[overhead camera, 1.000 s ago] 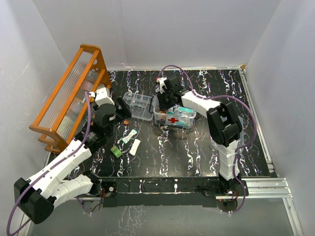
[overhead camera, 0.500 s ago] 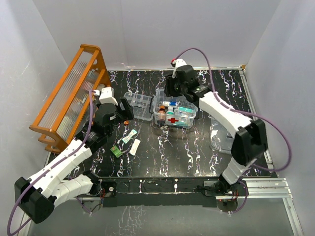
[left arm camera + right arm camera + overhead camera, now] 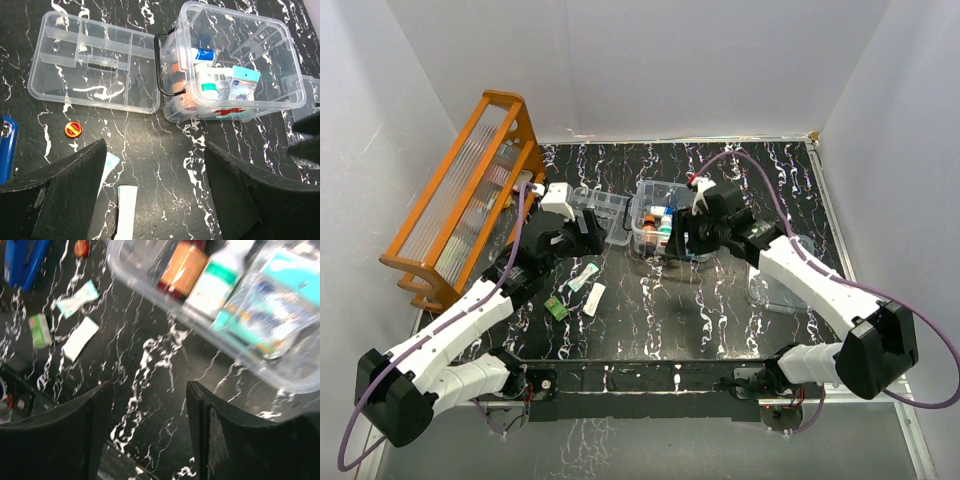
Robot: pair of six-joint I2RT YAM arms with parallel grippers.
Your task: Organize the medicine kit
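1. Since a second ago the right arm [image 3: 800,275] has come out of the kit [image 3: 642,212] and swung round to its near side. The right jaws, nearly closed then, now stand apart. The left arm [image 3: 470,310] has slid right, toward the tray [image 3: 100,95].
2. The left jaws are wide open with nothing between them, above the counter [image 3: 165,165].
3. The right jaws are parted and hold nothing, well above the counter.
4. The kit stands open-topped just ahead of the right jaws, its long wall crossing their view. From the left jaws it lies ahead and to the right, red cross [image 3: 227,112] facing them.
5. Inside it are a white bottle [image 3: 207,82] with a green band, an orange bottle [image 3: 177,82], a teal-and-white carton [image 3: 243,85] and a blue-topped bottle [image 3: 202,52].
6. The tray lies ahead and left of the left jaws, just beside the kit's black handle [image 3: 159,65].
7. A red cap [image 3: 73,129] sits just ahead of the left jaws' left finger, and a teal packet [image 3: 109,165] is partly hidden by that finger. A white strip [image 3: 126,210] lies on the counter under the gap.
8. A green box [image 3: 39,330] lies well left of the right jaws.
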